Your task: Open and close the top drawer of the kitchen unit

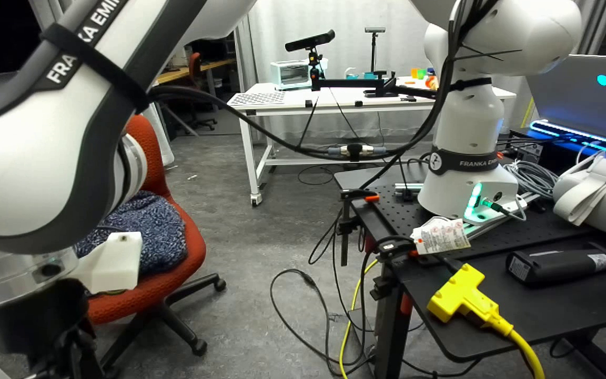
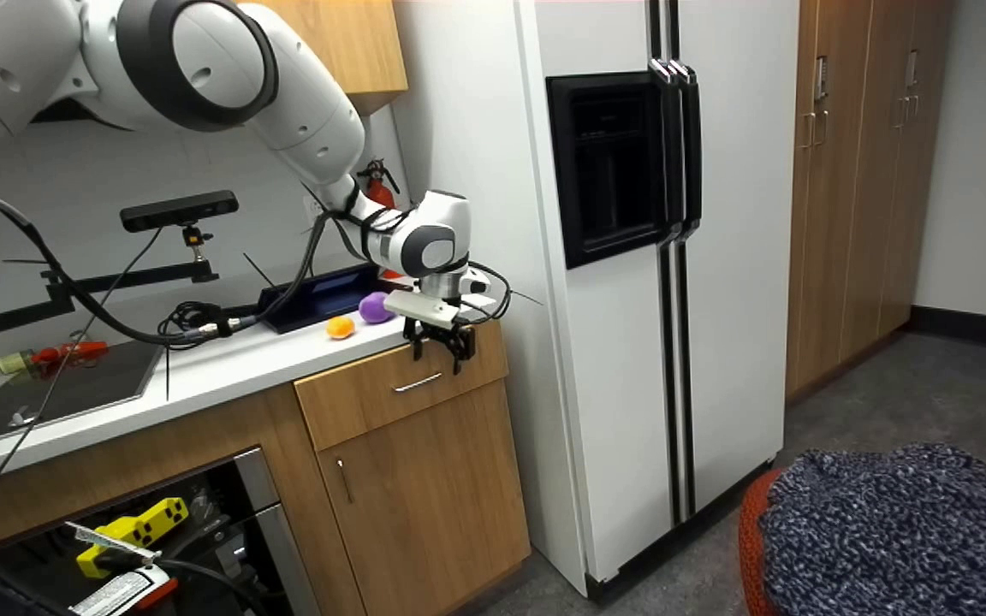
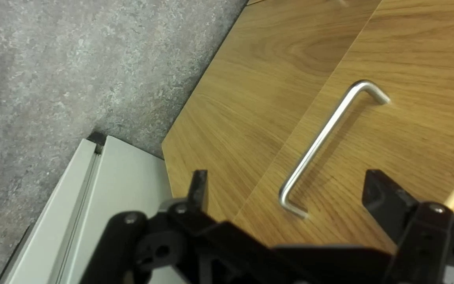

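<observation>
The gripper [image 3: 286, 185] has its fingers [image 3: 198, 187] spread wide with nothing pinched between them, presumably to let a pull pass into the gap. They point downward at the drawer front, just before it.

Nearest beyond the fingertips is the handle [image 3: 320, 140], a bent metal bar standing off the wood, which should leave space behind it for a finger. In the wrist view it slants across the gap rather than squarely, its near end between the fingers; it looks untouched. A small turn of the wrist may help, so that one finger goes behind the bar.

The handle is fixed to the top drawer [image 2: 365, 393], whose front lies past the fingertips. The drawer is only slightly open, so I judge both the pull and the push to be ahead.

Farther below the fingers, past a thin seam, is the door [image 3: 266, 102]. Above and behind them, the counter [image 2: 228, 376] bears a purple ball [image 2: 376, 308] and an orange one [image 2: 340, 327], both over the drawer's path rather than in it. Beside the cabinet, farther off, the fridge [image 2: 476, 188] limits sideways room, so a straight pull seems safest.
</observation>
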Available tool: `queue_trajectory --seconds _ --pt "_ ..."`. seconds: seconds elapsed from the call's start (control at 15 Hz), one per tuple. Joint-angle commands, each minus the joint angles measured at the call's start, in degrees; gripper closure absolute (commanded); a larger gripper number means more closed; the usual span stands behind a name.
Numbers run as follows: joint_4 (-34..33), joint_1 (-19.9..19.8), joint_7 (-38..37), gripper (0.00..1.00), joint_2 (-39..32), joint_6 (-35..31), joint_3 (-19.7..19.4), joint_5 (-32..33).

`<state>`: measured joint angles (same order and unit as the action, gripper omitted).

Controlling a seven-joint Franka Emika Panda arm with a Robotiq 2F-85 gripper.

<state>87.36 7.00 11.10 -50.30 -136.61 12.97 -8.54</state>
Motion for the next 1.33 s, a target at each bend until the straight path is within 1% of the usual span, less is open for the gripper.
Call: queue_trajectory --seconds 0.0,0.2,0.33,0.53,0.93,1.27 --pt "-0.16 -4.29 3.87 0.00 -2.62 -3.03 4.64 -5.11" --pt "0.02 -6.43 5.61 0.00 -4.26 -4.57 6.60 -7.94" --pt "0.48 -7.01 5.85 0.00 -4.77 -5.28 6.63 -8.28" --pt "0.72 -6.43 5.06 0.00 -5.21 -5.29 5.68 -7.00" --pt "-0.29 -4.86 4.96 0.00 -6.96 -4.36 5.75 -5.98" --pt "0.58 -3.11 3.44 0.00 -6.38 -4.02 3.52 -3.29"
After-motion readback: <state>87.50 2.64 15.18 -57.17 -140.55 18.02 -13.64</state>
